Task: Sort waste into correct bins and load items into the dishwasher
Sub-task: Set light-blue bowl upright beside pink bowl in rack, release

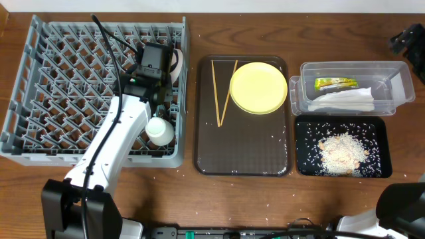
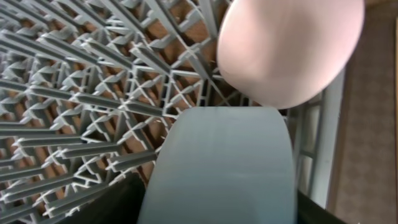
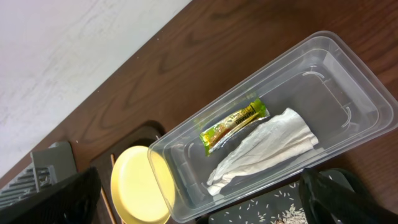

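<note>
- Blue bowl [image 2: 217,168] fills the bottom of the left wrist view. It stands on edge between the dark fingers [image 2: 112,208] of the left gripper [image 2: 211,208], above the pegs of the rack [image 1: 40,79].
- Whether those fingers pinch the bowl or only flank it cannot be told.
- Just beyond it, by the rack's right wall, sits the rounded white bowl [image 2: 289,50]. Whether the two bowls touch is unclear.
- Seen from overhead, the cup [image 1: 159,129] rests in the rack near its front right corner, beside the left arm.
- A brown tray [image 1: 246,146] lies on the table [image 1: 265,26] just right of the rack.
- On it the plate [image 1: 259,87] sits at the far right, and the chopsticks [image 1: 222,89] form a narrow V to its left.
- Right of that tray the tub [image 1: 398,73] holds the wrapper [image 1: 335,83] and, beside it, the napkin [image 1: 345,101].
- The black tray [image 1: 382,169] lies just in front of the tub. It carries a heap of crumbs [image 1: 342,151], with loose grains scattered around.
- The right gripper [image 3: 199,186] hangs off past the tub's right end, spread wide and holding nothing.
</note>
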